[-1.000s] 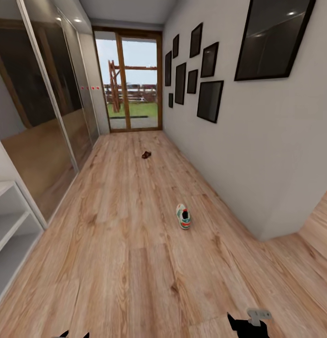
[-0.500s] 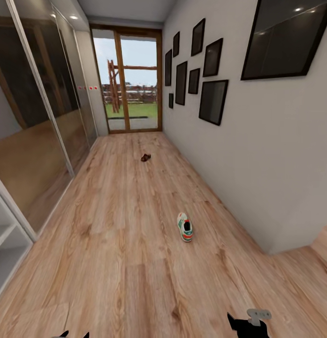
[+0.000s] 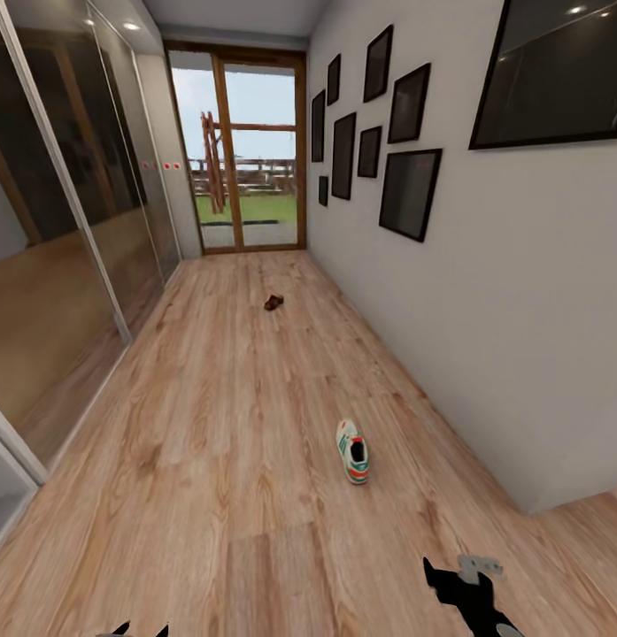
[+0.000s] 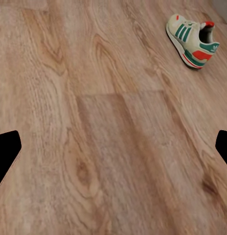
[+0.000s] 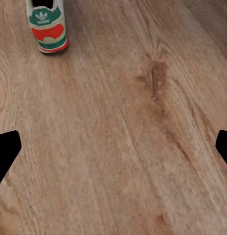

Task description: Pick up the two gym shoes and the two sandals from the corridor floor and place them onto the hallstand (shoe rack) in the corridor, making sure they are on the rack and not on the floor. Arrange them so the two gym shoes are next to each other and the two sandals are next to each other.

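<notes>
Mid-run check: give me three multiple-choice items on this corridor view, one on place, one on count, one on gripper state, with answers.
1. Where is the gym shoe?
A. on the corridor floor, nearer than the sandal
B. on a shelf
C. in the right gripper

2. How many shoes lie on the floor in the head view?
A. four
B. two
C. none

3. The left gripper and right gripper are:
A. shut on a shoe
B. open, holding nothing
C. touching the sneaker

Answers: 1 A, it sits on planks in front of the sandal. 2 B, one sneaker, one sandal. 3 B, fingertips apart over bare floor.

Floor (image 3: 211, 425) open round gym shoe (image 3: 352, 450); wall (image 3: 485, 336) rt (close).
</notes>
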{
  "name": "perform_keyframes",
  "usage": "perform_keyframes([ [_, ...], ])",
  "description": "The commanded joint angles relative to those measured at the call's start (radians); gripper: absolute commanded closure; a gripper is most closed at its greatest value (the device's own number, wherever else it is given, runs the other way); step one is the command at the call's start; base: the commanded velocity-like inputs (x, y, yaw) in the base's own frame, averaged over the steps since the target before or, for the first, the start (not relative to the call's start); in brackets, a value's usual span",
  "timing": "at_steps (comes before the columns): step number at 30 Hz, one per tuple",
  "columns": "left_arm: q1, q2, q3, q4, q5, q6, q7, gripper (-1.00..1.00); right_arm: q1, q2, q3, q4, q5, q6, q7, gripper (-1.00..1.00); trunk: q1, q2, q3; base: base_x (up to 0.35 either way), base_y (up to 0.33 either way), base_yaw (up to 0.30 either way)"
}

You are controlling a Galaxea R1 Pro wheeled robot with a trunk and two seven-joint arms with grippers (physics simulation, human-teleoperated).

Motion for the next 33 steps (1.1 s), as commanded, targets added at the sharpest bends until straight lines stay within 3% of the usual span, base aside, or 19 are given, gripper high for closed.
perform_keyframes([
  [1, -0.001, 0.0, 0.003, 0.001, 0.005, 0.001, -0.008, -1.0, -0.001, 0.007, 0.007, -0.026, -0.009, -0.002, -0.02, -1.0, 0.0, 0.0, -0.001, 0.339, 0.0, 0.0],
  [10, -0.001, 0.001, 0.004, -0.011, 0.006, 0.001, -0.012, -1.0, -0.001, 0.088, 0.008, -0.215, 0.032, 0.054, -0.212, -1.0, 0.0, 0.0, -0.001, 0.339, 0.0, 0.0],
  [17, -0.004, 0.002, 0.003, -0.018, 0.006, 0.004, -0.012, -1.0, -0.018, 0.134, 0.009, -0.283, 0.105, 0.177, -0.272, -1.0, 0.0, 0.0, -0.001, 0.339, 0.0, 0.0],
  [26, -0.015, 0.011, 0.001, -0.03, 0.005, 0.019, -0.011, -1.0, -0.051, 0.157, 0.008, -0.348, 0.144, 0.28, -0.286, -1.0, 0.0, 0.0, -0.001, 0.297, 0.0, 0.0],
  [33, -0.03, 0.004, -0.005, -0.14, 0.004, 0.043, -0.01, -1.0, -0.055, 0.159, 0.009, -0.353, 0.149, 0.292, -0.286, -1.0, 0.0, 0.0, -0.001, 0.071, 0.0, 0.0],
])
